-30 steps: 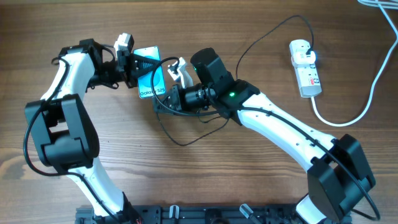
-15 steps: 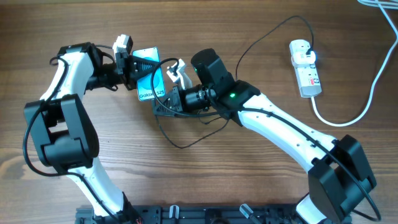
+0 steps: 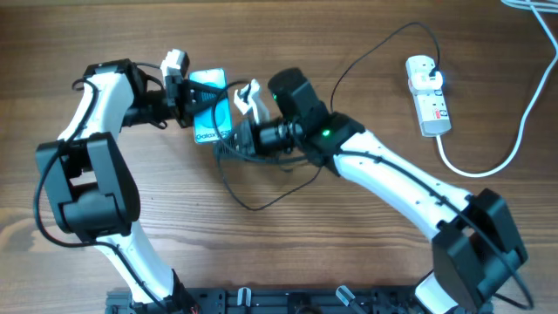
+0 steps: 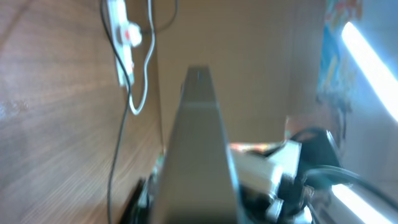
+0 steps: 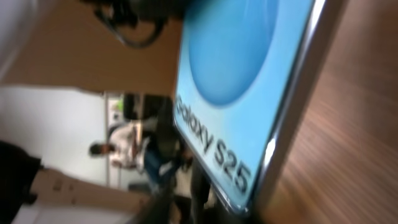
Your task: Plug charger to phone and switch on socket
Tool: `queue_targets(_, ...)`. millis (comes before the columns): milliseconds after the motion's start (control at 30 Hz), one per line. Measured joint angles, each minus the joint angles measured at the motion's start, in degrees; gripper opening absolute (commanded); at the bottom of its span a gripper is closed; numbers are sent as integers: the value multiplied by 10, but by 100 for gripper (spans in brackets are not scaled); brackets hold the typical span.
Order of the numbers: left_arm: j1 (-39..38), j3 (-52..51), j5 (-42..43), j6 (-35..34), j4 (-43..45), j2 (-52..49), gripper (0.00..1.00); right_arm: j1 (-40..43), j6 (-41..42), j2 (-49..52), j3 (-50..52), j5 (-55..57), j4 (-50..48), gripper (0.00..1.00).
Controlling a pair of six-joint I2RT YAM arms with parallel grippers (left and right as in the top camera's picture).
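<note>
The phone point(image 3: 212, 106), with a teal-blue screen and "Galaxy S25" text, is held tilted off the table. My left gripper point(image 3: 187, 96) is shut on its far end; in the left wrist view the phone point(image 4: 199, 149) shows edge-on between the jaws. My right gripper point(image 3: 234, 139) is at the phone's text end, opening by the plug tip of the black charger cable point(image 3: 253, 202). In the right wrist view the phone point(image 5: 242, 74) shows large, with the blurred dark jaws point(image 5: 202, 196) at its lower end. The cable runs to the white adapter point(image 3: 422, 68) on the socket strip point(image 3: 429, 103).
The strip's thick white cord point(image 3: 514, 131) curves along the right side toward the far right corner. The strip also shows far off in the left wrist view point(image 4: 122, 37). A dark rail point(image 3: 261, 301) runs along the front edge. The arms cross the middle of the table.
The phone has shifted and tilted slightly between the two grippers. My right gripper has started to open at its text end. The cable loop moved a little.
</note>
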State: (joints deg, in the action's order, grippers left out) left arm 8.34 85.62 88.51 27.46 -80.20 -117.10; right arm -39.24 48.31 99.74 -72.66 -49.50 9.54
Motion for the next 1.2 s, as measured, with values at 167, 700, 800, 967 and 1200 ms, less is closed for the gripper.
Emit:
queue_targets(167,-17,-11,-23,1,-9,0,4,43,-29,-2,-10,62,-14,100)
queue_targets(700,17,-11,-28,1,3,0,4,5,-126,-2,-11,-28,49,77)
queue_targets(800,17,-11,-32,1,3,0,4,-15,-127,-2,-11,-30,57,86)
queue_targets(967,17,-12,-36,1,3,0,4,-31,-129,-2,-11,-24,63,100)
queue_targets(1200,17,-12,-35,1,3,0,4,-31,-130,-2,-11,-12,63,41)
